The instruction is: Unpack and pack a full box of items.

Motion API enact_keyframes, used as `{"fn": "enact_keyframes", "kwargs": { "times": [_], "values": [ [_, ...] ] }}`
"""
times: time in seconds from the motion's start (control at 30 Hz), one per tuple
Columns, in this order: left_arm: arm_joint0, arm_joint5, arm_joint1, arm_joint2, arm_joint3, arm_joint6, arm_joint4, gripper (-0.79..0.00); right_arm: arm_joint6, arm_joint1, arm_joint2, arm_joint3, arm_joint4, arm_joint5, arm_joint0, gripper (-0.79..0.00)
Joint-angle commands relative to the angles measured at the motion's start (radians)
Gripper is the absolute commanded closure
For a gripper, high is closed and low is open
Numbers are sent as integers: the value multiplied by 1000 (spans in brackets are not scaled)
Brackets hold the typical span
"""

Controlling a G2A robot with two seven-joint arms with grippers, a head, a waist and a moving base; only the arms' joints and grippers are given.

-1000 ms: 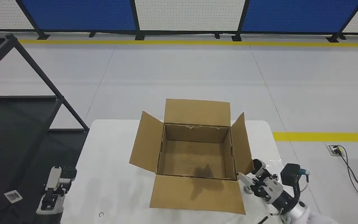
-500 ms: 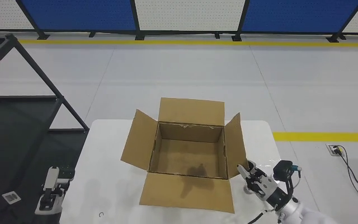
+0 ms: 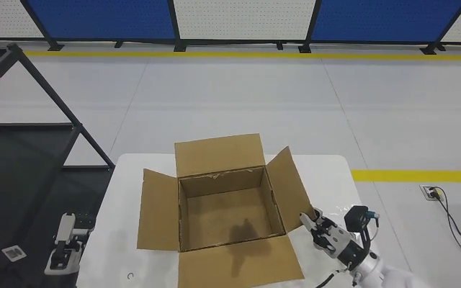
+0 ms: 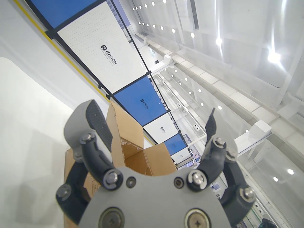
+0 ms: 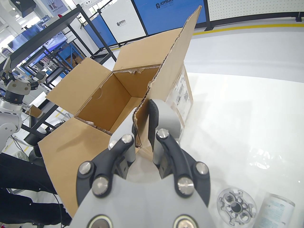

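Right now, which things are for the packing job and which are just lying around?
For the job: open left gripper; cardboard box, flap pinched by right gripper; probably the white canister and clear round disc near that gripper.
Just lying about: black rack, floor socket, blue and white panels.

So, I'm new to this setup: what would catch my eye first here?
An open cardboard box sits mid-way across the white table, flaps spread, nothing inside. The right claw is shut on the edge of its right flap; the left claw hangs open off the table's left side.
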Motion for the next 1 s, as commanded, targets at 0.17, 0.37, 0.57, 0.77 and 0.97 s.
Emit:
{"fn": "enact_keyframes", "kwargs": {
  "times": [0.17,0.37,0.57,0.77,0.97],
  "values": [
    [-5,7,0,8,4,-5,7,-785,1,-8,0,-2,-6,10,-3,-234],
    [20,24,4,2,13,-73,36,-785,10,-13,2,0,-3,5,0,-785],
    [66,7,8,11,3,-142,143,-785,7,-15,32,-9,3,-22,-16,-785],
    [86,3,10,73,-12,-190,216,-785,-1,-13,100,-8,32,-58,-49,-785],
    [81,23,10,123,11,-191,269,-714,-1,-11,177,34,83,-97,-82,-785]
  ]
}}
